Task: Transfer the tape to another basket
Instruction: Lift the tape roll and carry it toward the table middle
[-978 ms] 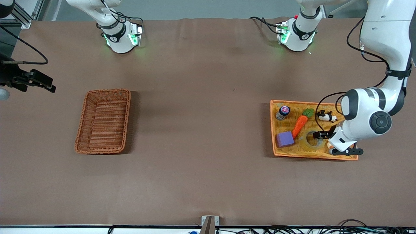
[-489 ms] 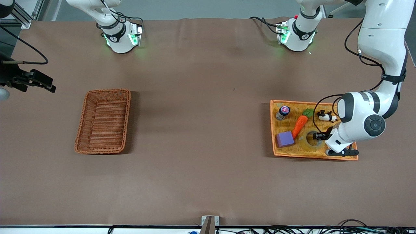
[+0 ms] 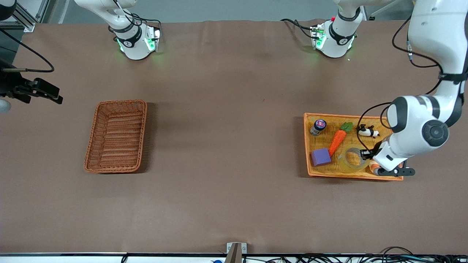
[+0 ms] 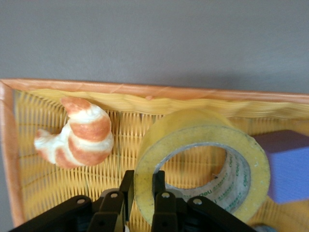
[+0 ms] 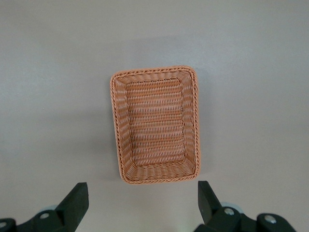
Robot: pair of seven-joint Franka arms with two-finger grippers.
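Observation:
The tape (image 3: 343, 161) is a yellowish ring in the flat orange-yellow tray (image 3: 351, 175), at the tray's edge nearest the front camera. My left gripper (image 3: 365, 153) is shut on the ring's wall, one finger inside the hole and one outside; the left wrist view shows this (image 4: 141, 181), with the tape (image 4: 203, 128) tipped up on its side. The reddish-brown wicker basket (image 3: 95, 124) sits empty toward the right arm's end of the table. My right gripper (image 3: 40, 91) waits open, high above the table; the basket (image 5: 120, 125) shows below it in the right wrist view, between its spread fingers (image 5: 142, 193).
The tray also holds a purple block (image 3: 320, 157), a carrot (image 3: 337, 140), a small jar (image 3: 318, 126), a black-and-white toy animal (image 3: 366, 130) and a croissant (image 4: 79, 137) beside the tape. Brown cloth lies between tray and basket.
My left gripper has shifted a little toward the left arm's end of the table, and the tape has tipped up and moved with it. The right arm has not moved.

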